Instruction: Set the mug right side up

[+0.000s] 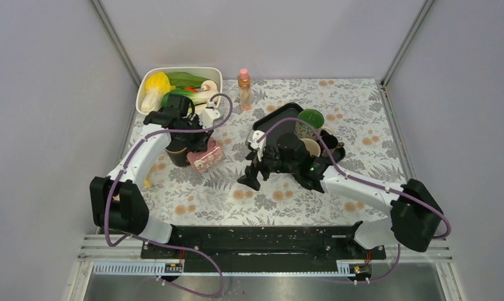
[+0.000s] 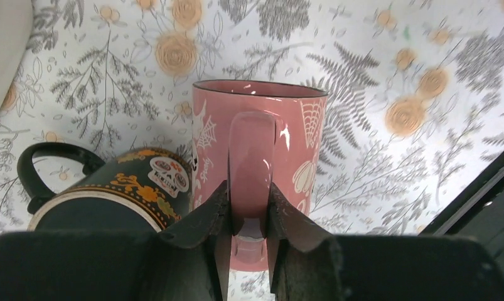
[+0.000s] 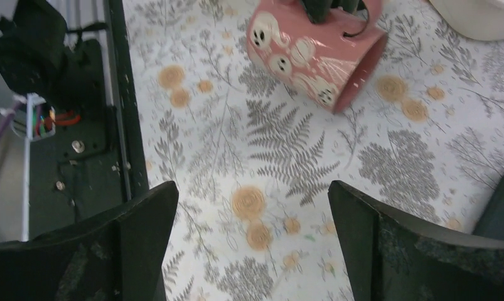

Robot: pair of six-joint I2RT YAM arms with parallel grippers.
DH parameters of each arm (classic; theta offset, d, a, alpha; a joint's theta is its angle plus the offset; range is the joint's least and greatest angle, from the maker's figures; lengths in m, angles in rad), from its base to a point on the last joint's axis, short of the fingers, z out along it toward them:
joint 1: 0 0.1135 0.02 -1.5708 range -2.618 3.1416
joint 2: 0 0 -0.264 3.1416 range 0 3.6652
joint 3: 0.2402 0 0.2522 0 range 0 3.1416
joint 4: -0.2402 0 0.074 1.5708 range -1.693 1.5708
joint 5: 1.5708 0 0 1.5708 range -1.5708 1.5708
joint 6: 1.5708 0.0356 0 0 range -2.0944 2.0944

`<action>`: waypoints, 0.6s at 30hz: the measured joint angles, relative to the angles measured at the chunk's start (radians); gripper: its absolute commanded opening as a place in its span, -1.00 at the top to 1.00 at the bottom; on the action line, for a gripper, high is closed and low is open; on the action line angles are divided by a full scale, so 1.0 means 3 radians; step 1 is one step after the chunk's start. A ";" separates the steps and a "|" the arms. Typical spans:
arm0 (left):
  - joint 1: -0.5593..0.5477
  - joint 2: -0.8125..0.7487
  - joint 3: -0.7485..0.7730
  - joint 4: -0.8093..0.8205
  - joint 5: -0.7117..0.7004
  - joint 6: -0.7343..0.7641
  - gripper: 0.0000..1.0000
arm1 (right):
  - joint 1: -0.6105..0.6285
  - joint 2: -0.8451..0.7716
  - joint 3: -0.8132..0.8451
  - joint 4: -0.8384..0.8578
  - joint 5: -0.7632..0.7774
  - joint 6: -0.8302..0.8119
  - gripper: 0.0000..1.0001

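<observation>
Left gripper (image 2: 249, 210) clamps the pink mug (image 2: 296, 144) by its handle, tipped sideways beside a black mug (image 2: 136, 185), seemingly just off the tablecloth (image 2: 393, 56). Right gripper (image 3: 252, 194) hangs nearby, jaws spread.

Black mug (image 2: 120, 191) just beside pink mug (image 2: 299, 141)

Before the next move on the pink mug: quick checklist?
1. Left gripper shut on the pink mug handle: ok.
2. Mug upright: not ok, tipped on its side.
3. Clearance from the black mug: cannot tell, it sits close beside.
4. Right gripper open and apart from the mug: ok.
5. Mug lifted off the table: cannot tell.
</observation>
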 measured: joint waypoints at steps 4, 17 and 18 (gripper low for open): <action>0.0048 -0.0019 0.0025 0.0130 0.0256 -0.0254 1.00 | 0.0000 0.0350 0.0001 0.0580 -0.0092 0.0482 -0.99; 0.0048 -0.0408 0.0212 0.0065 0.0930 -0.0532 1.00 | -0.0397 0.0866 0.0651 0.0989 -0.0484 0.1034 -0.99; 0.0048 -0.0444 0.0230 0.0062 0.0951 -0.0535 1.00 | -0.0429 0.0913 0.0689 0.1010 -0.0506 0.1073 -0.99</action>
